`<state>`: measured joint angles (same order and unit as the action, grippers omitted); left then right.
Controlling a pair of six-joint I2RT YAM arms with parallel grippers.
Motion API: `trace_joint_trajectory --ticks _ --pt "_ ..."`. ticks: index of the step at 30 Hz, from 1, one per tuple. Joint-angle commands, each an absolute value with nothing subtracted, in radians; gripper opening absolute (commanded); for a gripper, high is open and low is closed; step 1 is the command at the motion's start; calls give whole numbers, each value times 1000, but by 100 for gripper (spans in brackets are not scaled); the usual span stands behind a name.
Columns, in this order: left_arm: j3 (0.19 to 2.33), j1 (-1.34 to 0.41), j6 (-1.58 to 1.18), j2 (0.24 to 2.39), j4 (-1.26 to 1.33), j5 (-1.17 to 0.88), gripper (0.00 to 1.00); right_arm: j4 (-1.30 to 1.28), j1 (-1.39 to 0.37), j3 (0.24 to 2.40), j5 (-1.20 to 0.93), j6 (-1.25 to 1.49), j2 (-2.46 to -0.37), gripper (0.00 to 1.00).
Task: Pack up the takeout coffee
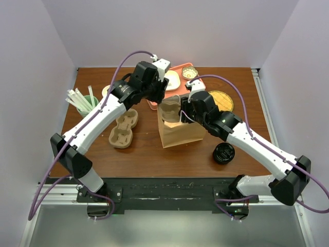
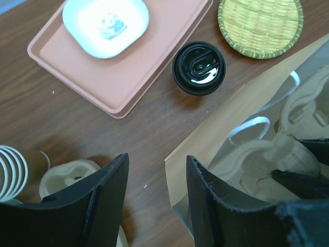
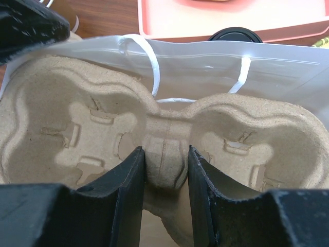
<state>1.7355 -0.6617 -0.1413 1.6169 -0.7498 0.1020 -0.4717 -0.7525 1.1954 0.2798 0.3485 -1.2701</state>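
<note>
Wooden table (image 2: 61, 123), takeout coffee (image 2: 199, 68) beside bag (image 2: 226, 121)

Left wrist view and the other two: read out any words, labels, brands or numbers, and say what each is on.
No text is legible in any view.
White dish: small printed mark in its middle, too blurred to read.
Black lid: raised moulding, no readable letters.
Brown paper bag and pulp cup carrier: no print shows.
</note>
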Motion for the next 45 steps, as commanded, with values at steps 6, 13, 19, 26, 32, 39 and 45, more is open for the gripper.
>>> trace_joint_trajectory --ticks 6,13,19,26,32,39,45 --pt "1761 -663 -181 1663 -795 106 36 -568 -742 1204 403 365 -1293 28" --pt "1756 -664 -138 1664 -770 22 0 -531 -736 1204 465 397 -1305 28" --pt "1744 -664 -126 1654 -759 -25 0 -517 -730 1213 506 408 -1331 29" --pt "1730 -663 -123 1643 -752 -44 0 -546 -729 1261 549 397 -1368 36" --pt "1733 -663 -135 1637 -744 -38 0 -567 -730 1287 502 384 -1356 35" --pt "1782 -663 -146 1657 -758 23 0 -667 -730 1258 420 361 -1309 34" --pt "1827 -663 -161 1681 -758 46 5 -721 -732 1252 374 331 -1315 34"
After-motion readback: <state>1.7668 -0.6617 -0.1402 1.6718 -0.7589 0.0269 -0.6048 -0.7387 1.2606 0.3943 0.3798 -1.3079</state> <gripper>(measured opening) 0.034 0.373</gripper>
